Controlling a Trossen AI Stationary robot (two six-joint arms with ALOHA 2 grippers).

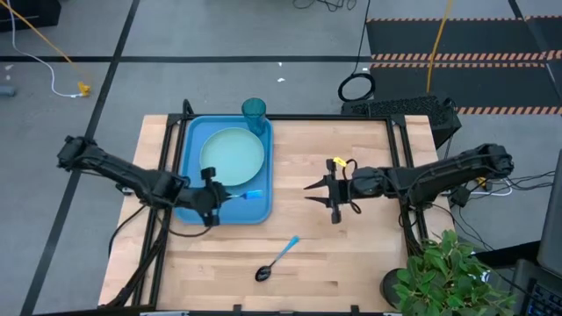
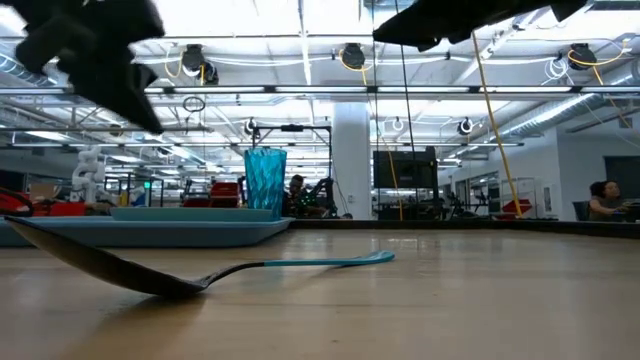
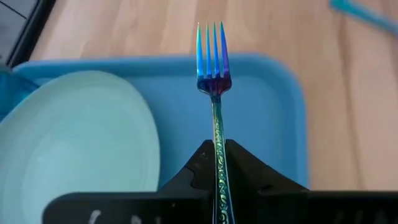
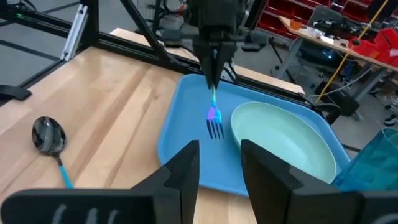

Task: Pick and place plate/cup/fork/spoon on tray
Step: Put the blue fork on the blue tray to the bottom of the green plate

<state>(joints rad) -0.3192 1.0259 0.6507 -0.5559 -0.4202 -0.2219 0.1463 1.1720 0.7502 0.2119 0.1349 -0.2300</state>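
The blue tray [image 1: 195,149] lies at the table's left half and carries the mint-green plate [image 1: 233,156]. The teal cup [image 1: 254,112] stands at the tray's far right corner. My left gripper [image 1: 226,195] is over the tray's near right part, shut on the fork [image 3: 213,62]. The fork's pronged head sticks out over the tray floor. The spoon [image 1: 277,261] lies on the bare wood toward the near edge, bowl nearest that edge. My right gripper [image 4: 219,168] hangs open and empty at mid-table, right of the tray. My left gripper pinches the fork's slim handle [image 3: 217,155] between its two fingers, and the handle runs along them. The fingers come from the table's left and slant down. The head [image 4: 215,127] hangs low over the tray beside the plate. Whether the prongs touch the tray, I cannot tell.
Bare wood lies between the tray and my right gripper [image 1: 320,195], and around the spoon [image 4: 50,137]. A potted plant [image 1: 448,272] stands at the table's near right corner. A black metal frame [image 1: 404,158] runs along the table's edges.
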